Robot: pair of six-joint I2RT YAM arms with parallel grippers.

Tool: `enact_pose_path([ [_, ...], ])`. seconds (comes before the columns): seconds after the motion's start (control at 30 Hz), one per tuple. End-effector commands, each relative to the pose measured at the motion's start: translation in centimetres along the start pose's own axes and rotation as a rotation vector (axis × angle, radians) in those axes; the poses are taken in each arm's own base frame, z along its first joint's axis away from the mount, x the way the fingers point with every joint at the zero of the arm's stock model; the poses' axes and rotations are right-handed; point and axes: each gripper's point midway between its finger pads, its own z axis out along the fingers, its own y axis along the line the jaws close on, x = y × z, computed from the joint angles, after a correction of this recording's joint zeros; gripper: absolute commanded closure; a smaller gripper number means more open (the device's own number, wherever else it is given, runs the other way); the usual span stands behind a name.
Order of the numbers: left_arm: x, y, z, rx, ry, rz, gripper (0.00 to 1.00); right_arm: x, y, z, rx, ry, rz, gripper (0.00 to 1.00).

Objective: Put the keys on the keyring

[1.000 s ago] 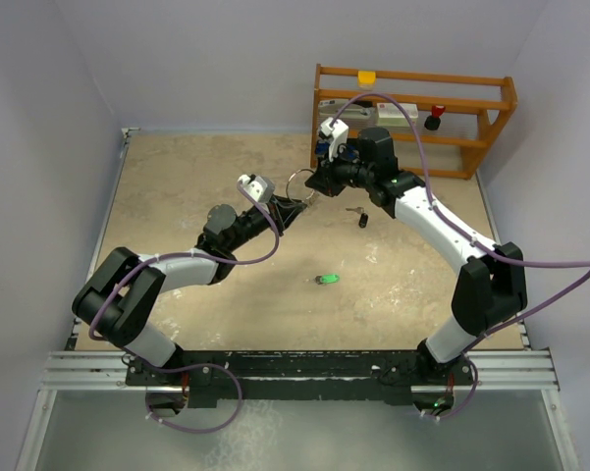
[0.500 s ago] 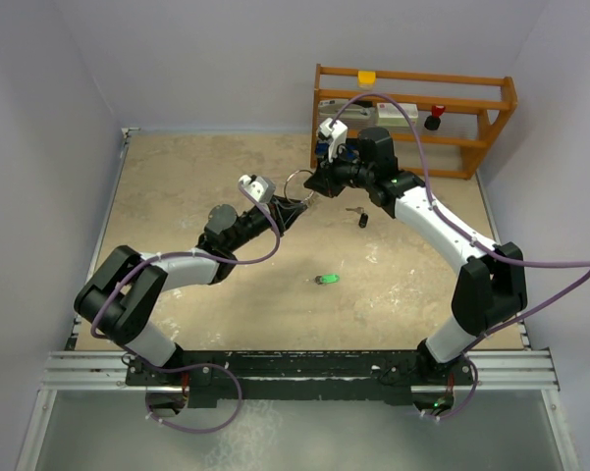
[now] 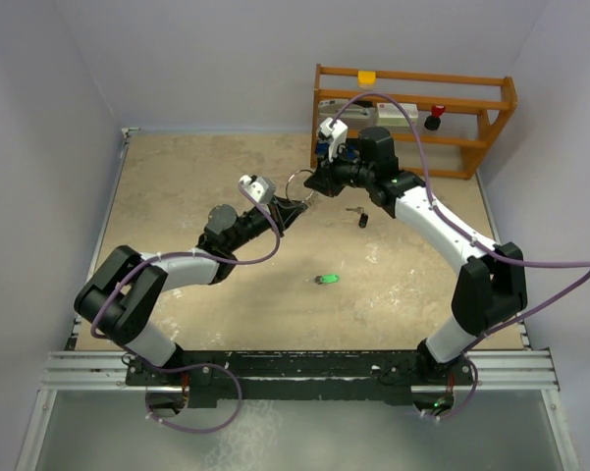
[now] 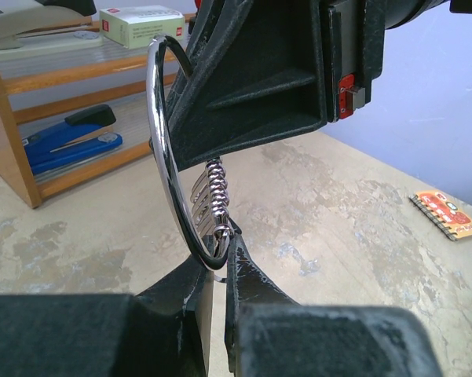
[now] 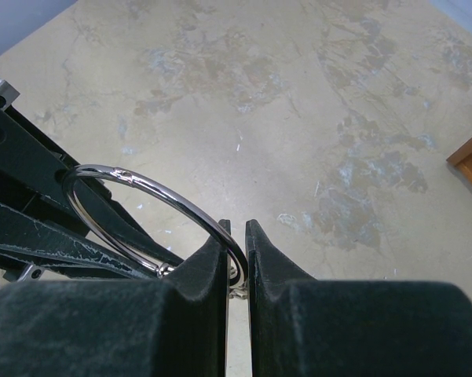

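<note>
We see the left tool (image 4: 217, 271) and the right tool (image 5: 236, 255) both pinched narrow on the keyring (image 4: 159, 141). Its small keys (image 4: 214, 192) are half hidden behind them.

The desk (image 3: 177, 186) has a mottled beige, stone-like top with pale worn patches. Plain lavender walls (image 3: 206, 59), evenly lit, close it in at the far edge and both sides. A wooden shelf rack (image 3: 452, 79) stands at the far right corner, holding a blue stapler (image 4: 71, 145) and a pale green box (image 4: 141, 23). An aluminium rail (image 3: 79, 371) runs along the near edge.
</note>
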Motion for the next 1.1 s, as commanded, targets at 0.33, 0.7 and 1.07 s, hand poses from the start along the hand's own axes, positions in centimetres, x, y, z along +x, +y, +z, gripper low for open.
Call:
enact_pose_path([
  [0.33, -4.2, 0.5, 0.5, -0.047, -0.110, -0.004, 1.00, -1.8, 0.1, -0.7, -0.013, -0.049, -0.038, 1.00],
  [0.7, -6.6, 2.0, 1.0, -0.198, -0.142, -0.187, 1.00, -1.8, 0.0, 0.1, -0.043, -0.037, -0.012, 1.00],
  [1.07, -8.0, 2.7, 1.0, -0.268, -0.159, -0.252, 1.00, -2.2, 0.2, 1.2, -0.103, 0.013, 0.038, 1.00],
])
